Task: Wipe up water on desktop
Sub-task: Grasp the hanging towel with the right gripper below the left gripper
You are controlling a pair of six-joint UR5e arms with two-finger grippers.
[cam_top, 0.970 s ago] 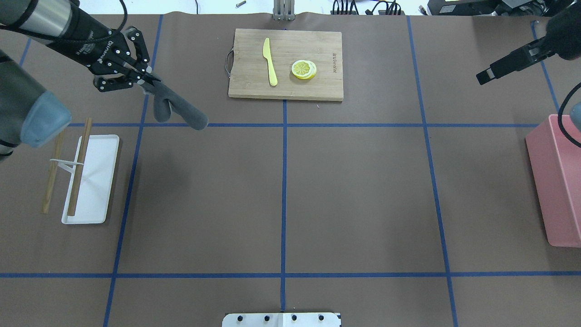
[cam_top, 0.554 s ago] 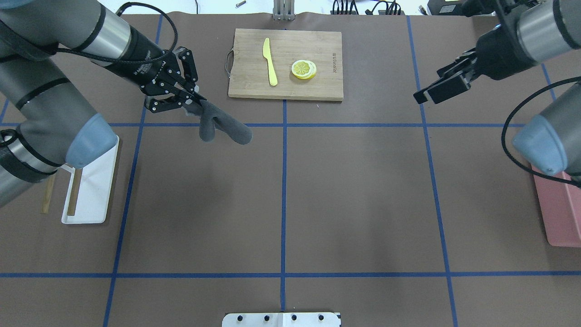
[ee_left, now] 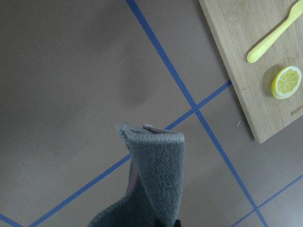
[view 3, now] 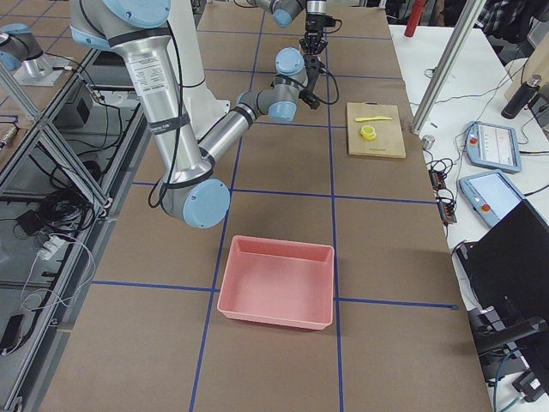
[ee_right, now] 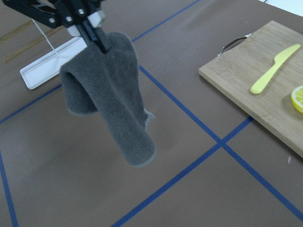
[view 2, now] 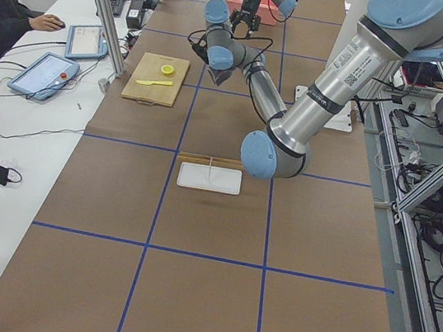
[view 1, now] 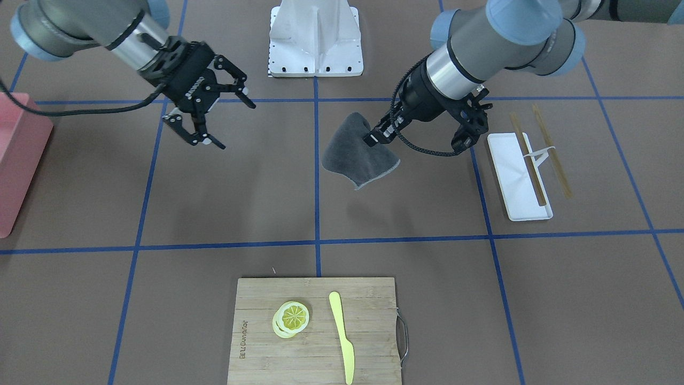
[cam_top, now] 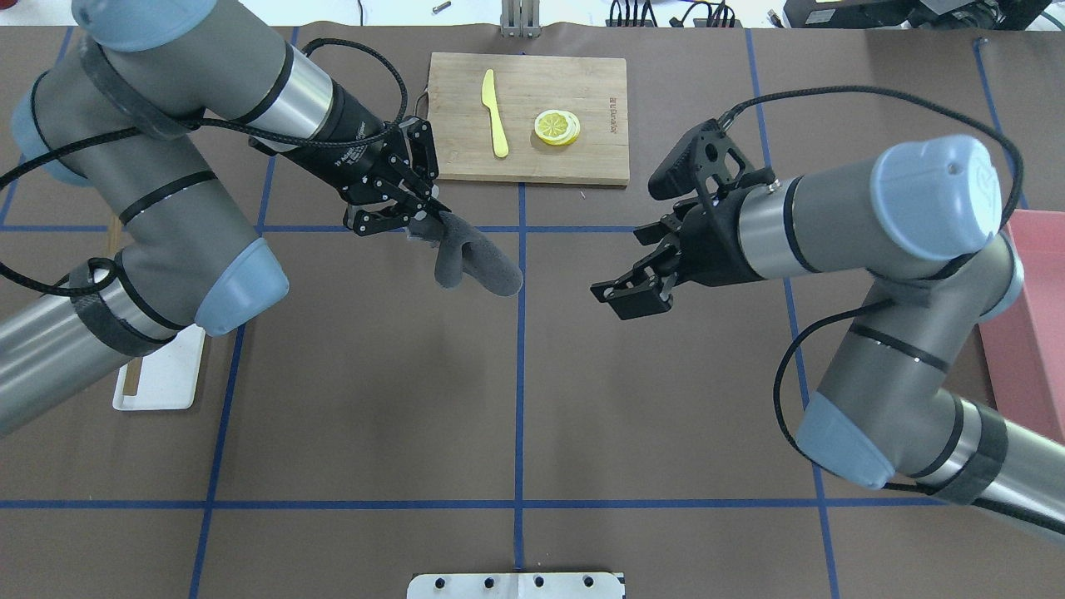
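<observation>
Read the overhead view as a dial centred on the middle tape crossing of the brown bench (cam_top: 374, 399). The left end effector (cam_top: 431, 218) sits at about 10 o'clock, close in, its fingers pinched tight on the top edge of a grey cloth (cam_top: 476, 263). The cloth hangs folded below it and seems clear of the surface. The right end effector (view 1: 236, 126) is at 3 o'clock, near the centre and facing the cloth, with its fingers spread wide and nothing between them. At 12 o'clock lies a board (cam_top: 582, 162) carrying a yellow knife (cam_top: 496, 116) and lemon slices (cam_top: 557, 127). A white tray (view 1: 521, 200) with chopsticks (view 1: 528, 163) lies at 9 o'clock, and a pink bin (cam_top: 1027, 366) at 3 o'clock on the edge.
</observation>
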